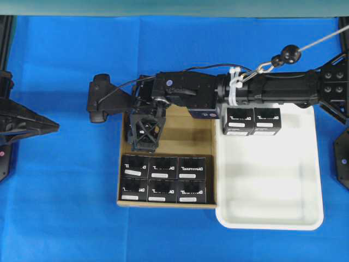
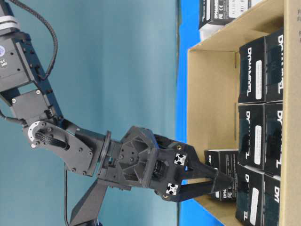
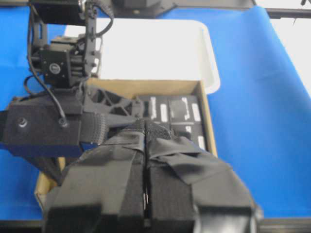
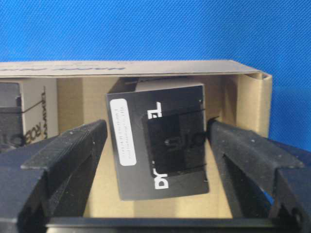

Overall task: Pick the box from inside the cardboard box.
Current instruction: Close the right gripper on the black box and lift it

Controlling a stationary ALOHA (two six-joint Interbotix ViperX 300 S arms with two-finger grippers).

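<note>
At centre-left of the overhead frame, the right end effector (image 1: 144, 134) hangs spread wide inside the cardboard box (image 1: 202, 139), straddling a small black box (image 4: 158, 141), apparently without touching it. The approach looks nearly done; next comes closing squarely on its smooth, flat black sides. The left end effector (image 3: 145, 145) is clenched.

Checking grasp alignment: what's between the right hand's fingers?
One small black box sits between the open right hand's fingers, inside the cardboard box; right wrist view shows gaps either side.
</note>
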